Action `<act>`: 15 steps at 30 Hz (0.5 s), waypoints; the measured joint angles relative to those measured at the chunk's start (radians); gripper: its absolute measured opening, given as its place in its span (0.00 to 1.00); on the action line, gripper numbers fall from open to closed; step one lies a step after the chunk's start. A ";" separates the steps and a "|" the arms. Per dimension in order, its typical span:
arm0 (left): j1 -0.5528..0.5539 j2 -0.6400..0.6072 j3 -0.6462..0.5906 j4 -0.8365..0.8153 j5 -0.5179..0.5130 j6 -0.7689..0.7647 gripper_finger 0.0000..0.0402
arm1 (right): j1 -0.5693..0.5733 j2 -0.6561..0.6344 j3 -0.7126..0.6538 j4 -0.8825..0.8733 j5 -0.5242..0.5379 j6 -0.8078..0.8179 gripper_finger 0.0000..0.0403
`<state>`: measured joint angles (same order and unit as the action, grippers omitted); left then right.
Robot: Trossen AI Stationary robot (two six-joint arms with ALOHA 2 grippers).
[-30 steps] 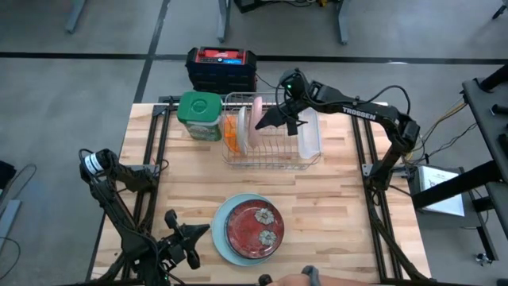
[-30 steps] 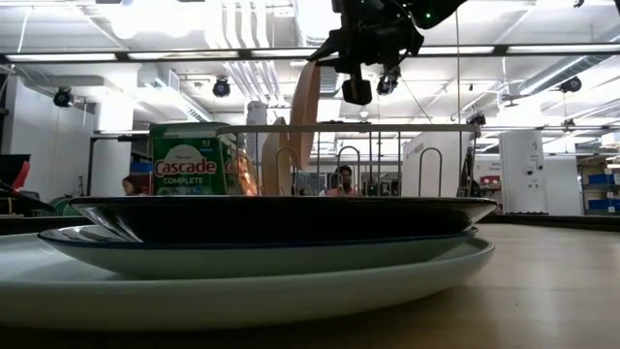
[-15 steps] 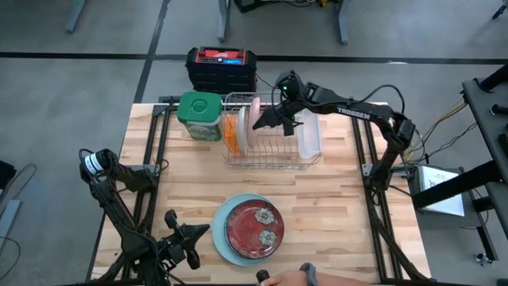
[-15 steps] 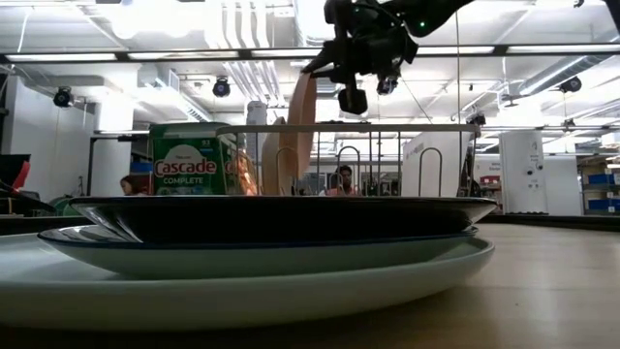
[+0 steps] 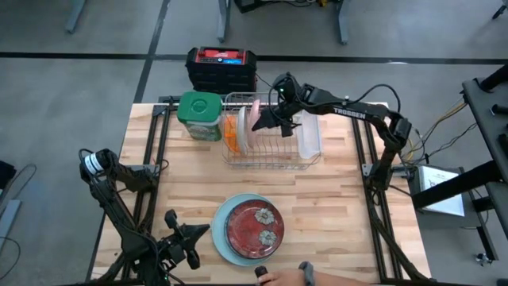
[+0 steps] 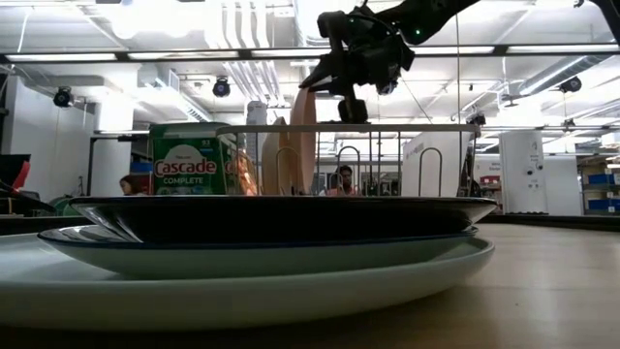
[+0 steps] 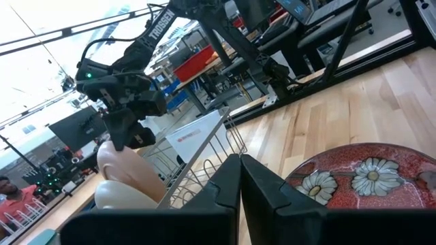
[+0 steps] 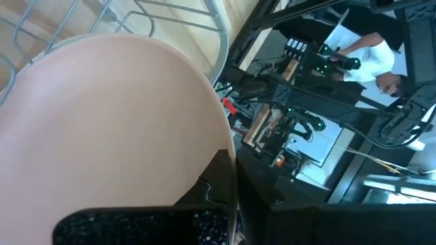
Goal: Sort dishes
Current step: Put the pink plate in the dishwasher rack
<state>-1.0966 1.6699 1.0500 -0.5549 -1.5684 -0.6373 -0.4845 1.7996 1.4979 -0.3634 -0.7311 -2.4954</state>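
since a second ago the right gripper (image 5: 270, 121) has slid left along the rack (image 5: 295, 159), pinching the pink plate (image 5: 255, 119) upright in a slot. step: racking it. next: let go, lift clear. left gripper (image 5: 184, 238) waits near the front edge, fingers together.

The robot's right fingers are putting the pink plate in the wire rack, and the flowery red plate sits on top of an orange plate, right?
Not quite. The red plate sits on a light blue plate, not an orange one; the high view shows it. The rest holds: the right gripper pinches the pink plate at the rack.
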 joint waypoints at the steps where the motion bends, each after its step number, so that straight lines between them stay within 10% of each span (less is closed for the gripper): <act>1: 0.000 0.000 0.000 0.000 0.000 0.000 0.00 | 0.000 0.002 0.000 0.000 0.000 0.004 0.00; 15: 0.000 0.000 0.000 0.000 0.000 -0.002 0.00 | -0.001 0.055 0.000 -0.008 0.001 0.013 0.00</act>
<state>-1.0964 1.6699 1.0500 -0.5545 -1.5681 -0.6395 -0.4854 1.8547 1.4979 -0.3714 -0.7301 -2.4822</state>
